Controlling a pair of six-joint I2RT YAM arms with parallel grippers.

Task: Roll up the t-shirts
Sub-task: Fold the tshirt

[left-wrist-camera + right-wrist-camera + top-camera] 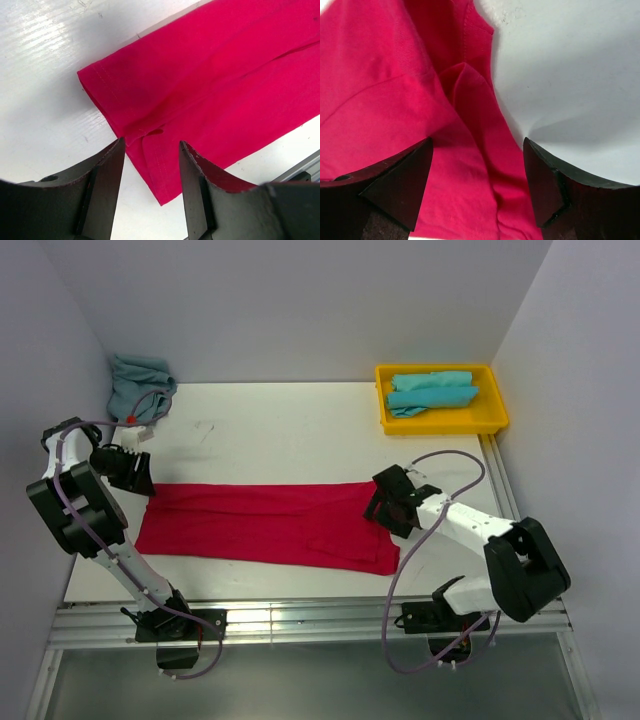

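A bright red t-shirt lies folded into a long flat strip across the white table. My left gripper is open just off the strip's left end; in the left wrist view the red hem corner lies between the jaws. My right gripper is open over the strip's right end; in the right wrist view red cloth fills the gap between the jaws. Rolled turquoise shirts lie in a yellow tray. Another turquoise shirt is crumpled at the back left.
The yellow tray stands at the back right corner by the right wall. Walls close in the left, back and right. A metal rail runs along the near table edge. Light purple cables loop beside both arms.
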